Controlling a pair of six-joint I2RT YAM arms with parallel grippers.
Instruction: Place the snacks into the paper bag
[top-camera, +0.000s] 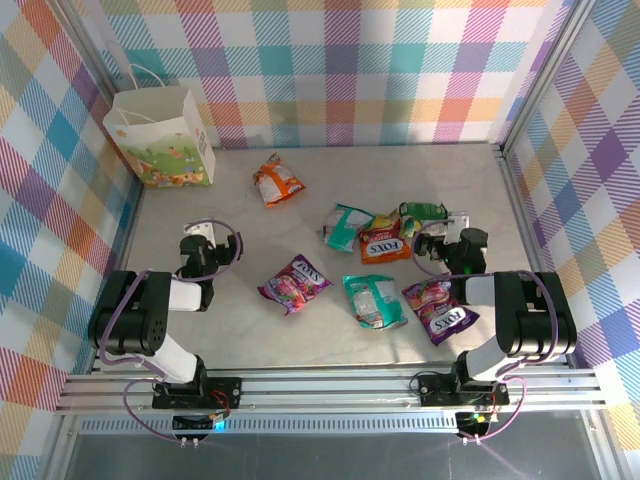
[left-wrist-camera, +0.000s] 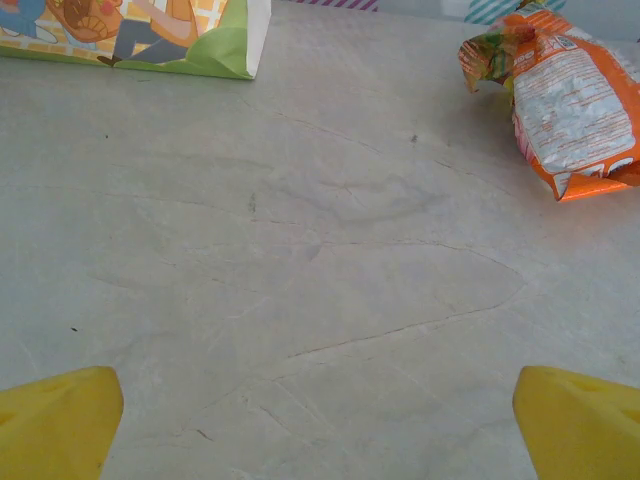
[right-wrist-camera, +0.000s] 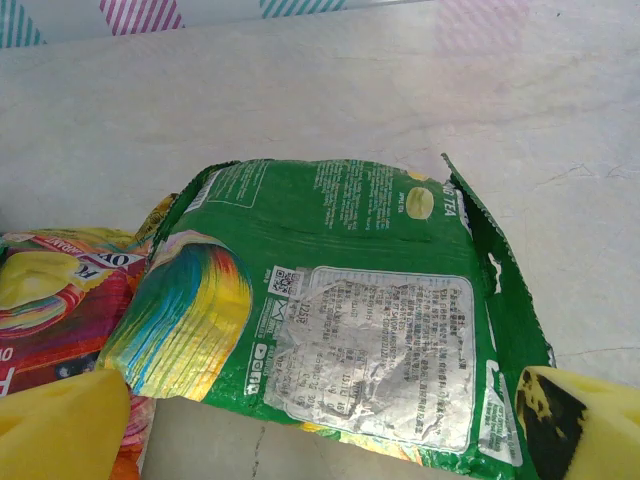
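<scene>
The paper bag (top-camera: 160, 140) is seen standing upright in the far left corner of the table (top-camera: 300, 345), mouth upward and printed side turned toward the near edge.

The left gripper (top-camera: 203, 236) is held spread wide near the left edge, over bare table. In its wrist view the yellow fingers (left-wrist-camera: 55, 425) are set far apart with nothing between them; the bag's lower edge is seen ahead to the left and an orange packet (top-camera: 278, 182) ahead to the right. That packet lies alone toward the far edge, nearest the bag.

The right gripper (top-camera: 446, 240) is likewise spread, low near the right edge, over a green packet (right-wrist-camera: 340, 320) that lies face down between its fingers — not pinched, and whether it is touched cannot be told.

The green packet's left corner is laid against a red-and-yellow packet (top-camera: 383, 240), which in turn is touched by a teal packet (top-camera: 345, 227).

Toward the near edge a purple packet (top-camera: 294, 283), a second teal packet (top-camera: 373, 300) and a second purple packet (top-camera: 440, 310) are spread out — the last lies just beside the right arm.
</scene>
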